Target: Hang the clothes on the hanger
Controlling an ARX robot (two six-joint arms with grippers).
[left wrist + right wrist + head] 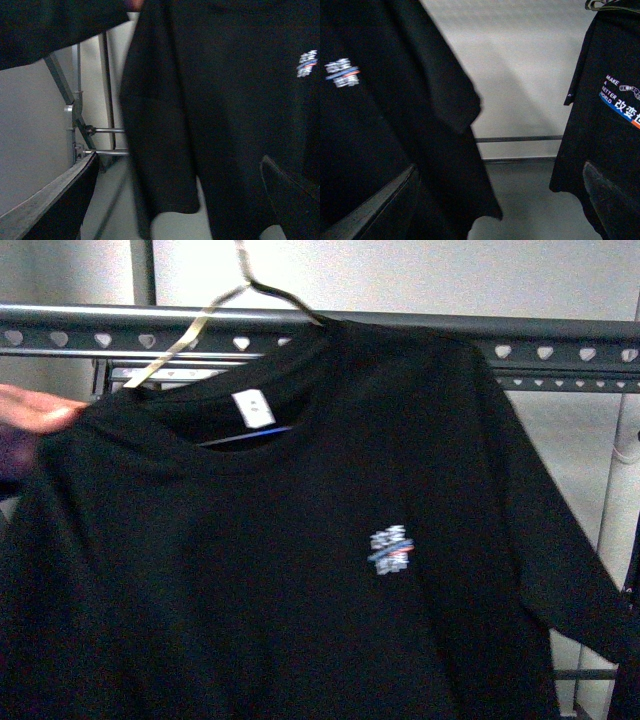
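Note:
The black T-shirt (300, 570), with its white neck label (253, 408) and small chest logo (390, 550), hangs in front of me. The brass hanger (170, 348) has its right arm under the shirt's shoulder. Its left arm sticks out bare above the collar. A person's hand (35, 408) holds the shirt's left shoulder. Neither gripper shows in the front view. My left gripper (175, 210) is open and empty below the shirt (225, 100), whose sleeve hangs ahead of it. My right gripper (495, 210) is open and empty beside the shirt (380, 130).
A grey rail with heart-shaped holes (100, 340) runs behind the shirt. Metal rack bars (75, 115) stand on one side in the left wrist view. A second black shirt with white-and-blue lettering and chain print (615, 115) hangs on the other side of the right wrist view.

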